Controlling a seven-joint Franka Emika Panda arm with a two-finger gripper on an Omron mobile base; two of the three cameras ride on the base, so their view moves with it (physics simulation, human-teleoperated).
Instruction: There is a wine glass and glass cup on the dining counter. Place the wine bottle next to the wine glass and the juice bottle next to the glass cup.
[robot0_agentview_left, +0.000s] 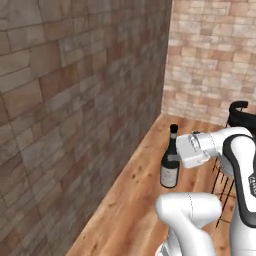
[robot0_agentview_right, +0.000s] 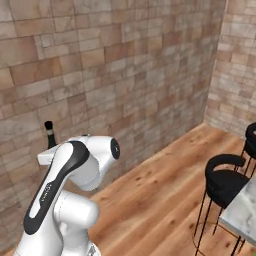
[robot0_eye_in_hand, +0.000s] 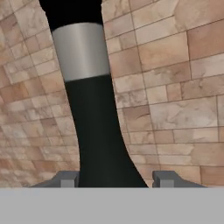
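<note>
We find the wine bottle (robot0_agentview_left: 170, 165) held upright off the floor, its shoulder clamped between the jaws and its long neck rising clear above them toward the brick wall (robot0_agentview_left: 75, 100). Only a corner of the counter (robot0_agentview_right: 242, 212) is visible, well off to one side beside a black stool (robot0_agentview_right: 225, 180). In our judgement the carry should stay level and unhurried, bottle kept vertical, with the wine glass sighted before lowering.

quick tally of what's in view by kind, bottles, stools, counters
wine bottle: 1, held off the floor between the fingers
bar stools: 2
dining counter: 1, just a corner showing
total: 4
</note>
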